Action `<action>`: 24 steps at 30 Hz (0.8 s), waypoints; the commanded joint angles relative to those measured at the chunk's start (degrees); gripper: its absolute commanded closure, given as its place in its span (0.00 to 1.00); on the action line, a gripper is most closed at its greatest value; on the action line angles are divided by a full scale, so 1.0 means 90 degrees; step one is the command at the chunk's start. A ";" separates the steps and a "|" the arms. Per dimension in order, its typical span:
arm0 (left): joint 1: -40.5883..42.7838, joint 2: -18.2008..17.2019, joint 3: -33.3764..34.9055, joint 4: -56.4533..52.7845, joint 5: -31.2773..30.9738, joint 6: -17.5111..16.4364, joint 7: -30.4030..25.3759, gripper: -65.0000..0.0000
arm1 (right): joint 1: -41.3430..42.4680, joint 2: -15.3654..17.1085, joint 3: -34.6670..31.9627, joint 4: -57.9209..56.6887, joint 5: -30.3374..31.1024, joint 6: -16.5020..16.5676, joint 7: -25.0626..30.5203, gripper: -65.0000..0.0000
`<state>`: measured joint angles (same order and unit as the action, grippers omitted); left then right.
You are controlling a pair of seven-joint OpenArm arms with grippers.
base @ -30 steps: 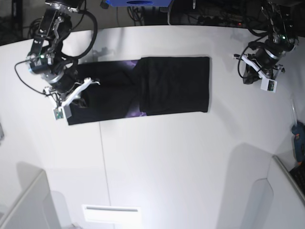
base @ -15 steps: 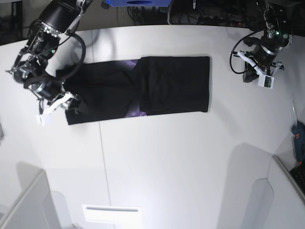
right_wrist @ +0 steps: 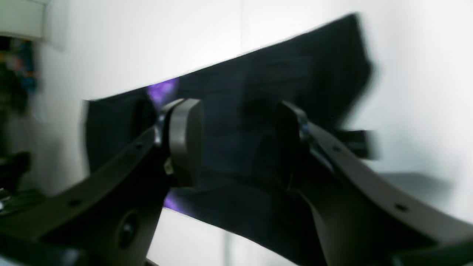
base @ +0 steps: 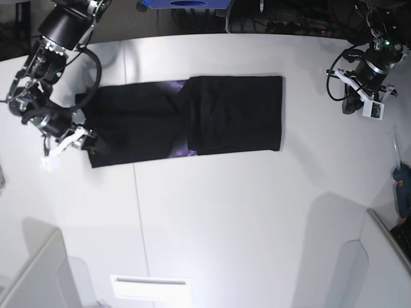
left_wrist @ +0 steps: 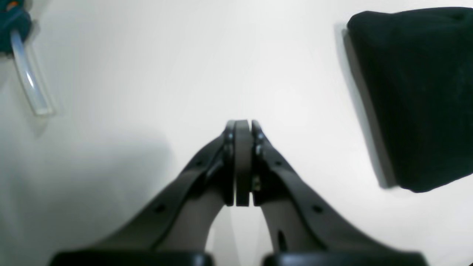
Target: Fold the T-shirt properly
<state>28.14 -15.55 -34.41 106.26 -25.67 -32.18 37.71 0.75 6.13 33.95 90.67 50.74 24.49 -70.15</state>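
Note:
The black T-shirt [base: 192, 119] lies flat as a long strip across the far half of the white table [base: 225, 218]. Its right part is folded over onto the middle, and a bit of purple print [base: 174, 86] shows at the fold. My right gripper [base: 90, 142] is at the strip's left end. In the right wrist view it [right_wrist: 236, 142] is open, high over the T-shirt [right_wrist: 258, 85], with nothing between the fingers. My left gripper [base: 351, 102] stands apart from the shirt's right edge. In the left wrist view it [left_wrist: 242, 127] is shut and empty, with the T-shirt corner [left_wrist: 417, 92] to its right.
A blue tool [base: 402, 186] with a clear tube [left_wrist: 27, 81] lies near the table's right edge. White raised panels stand at the front left [base: 32, 276] and front right [base: 366, 263]. A white slotted plate [base: 151, 285] sits at the front edge.
My right gripper opened above the shirt's left end and drew back to the left. The left arm drifted right, away from the shirt. The shirt lies as before.

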 commanded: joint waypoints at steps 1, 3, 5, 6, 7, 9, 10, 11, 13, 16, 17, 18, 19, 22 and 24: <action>0.0023 -0.0084 -0.0049 0.0076 -0.0063 -0.0033 -0.0142 1.00 | 0.0077 0.0066 -0.0007 0.0059 0.0189 0.0029 0.0083 0.55; 0.0023 -0.0084 -0.0039 -0.0002 -0.0063 -0.0033 -0.0142 1.00 | 0.0068 0.0047 -0.0017 0.0050 0.0189 0.0019 0.0073 0.55; 0.0014 -0.0074 -0.0020 -0.0119 -0.0063 -0.0033 -0.0142 1.00 | 0.0058 0.0037 -0.0036 0.0050 0.0189 0.0009 0.0073 0.55; 0.0014 -0.0074 0.0000 -0.0158 -0.0063 -0.0033 -0.0142 1.00 | 0.0058 0.0056 -0.0105 0.0050 0.0179 -0.0001 0.0073 0.55; 0.0014 -0.0065 0.0000 -0.0217 -0.0063 -0.0033 -0.0142 1.00 | 0.0058 0.0086 -0.0271 0.0050 0.0169 -0.0001 0.0092 0.55; 0.0004 -0.0065 0.0000 -0.0295 -0.0063 -0.0033 -0.0142 1.00 | 0.0058 0.0242 -0.0623 0.0069 -0.0055 -0.0011 0.0122 0.55; 0.0004 -0.0065 0.0000 -0.0314 -0.0063 -0.0033 -0.0142 1.00 | 0.0087 0.0271 -0.0740 0.0099 -0.0280 -0.0011 0.0170 0.55; 0.0004 -0.0065 0.0000 -0.0324 -0.0063 -0.0033 -0.0142 1.00 | 0.0097 0.0281 -0.0798 0.0108 -0.0534 -0.0011 0.0307 0.55; -0.0006 -0.0074 0.0000 -0.0314 -0.0063 -0.0033 -0.0142 1.00 | 0.0116 0.0310 -0.0779 0.0099 -0.0974 -0.0011 0.0483 0.55; -0.0064 -0.0084 0.0000 -0.0314 -0.0063 -0.0033 -0.0142 1.00 | 0.0165 0.0330 -0.0779 0.0099 -0.1618 -0.0011 0.0542 0.55; -0.0094 -0.0084 0.0000 -0.0314 -0.0054 -0.0033 -0.0142 1.00 | 0.0185 0.0330 -0.0779 0.0099 -0.1833 -0.0011 0.0532 0.55; -0.0123 -0.0094 0.0000 -0.0314 -0.0054 -0.0033 -0.0142 1.00 | 0.0214 0.0330 -0.0779 0.0089 -0.2038 -0.0011 0.0512 0.54; -0.0133 -0.0094 0.0000 -0.0314 -0.0054 -0.0033 -0.0142 1.00 | 0.0224 0.0330 -0.0769 0.0079 -0.2165 0.0009 0.0512 0.54; -0.0182 -0.0094 0.0000 -0.0314 -0.0044 -0.0033 -0.0142 1.00 | 0.0253 0.0330 -0.0759 0.0040 -0.2068 0.0029 0.0503 0.54; -0.0279 -0.0074 0.0009 -0.0314 0.0239 -0.0033 -0.0142 1.00 | 0.0273 0.0340 -0.0603 -0.0136 -0.1745 0.0029 0.0503 0.54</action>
<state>25.96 -15.44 -34.02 102.56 -22.79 -32.23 37.89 2.37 8.29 28.01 88.75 34.72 24.51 -66.19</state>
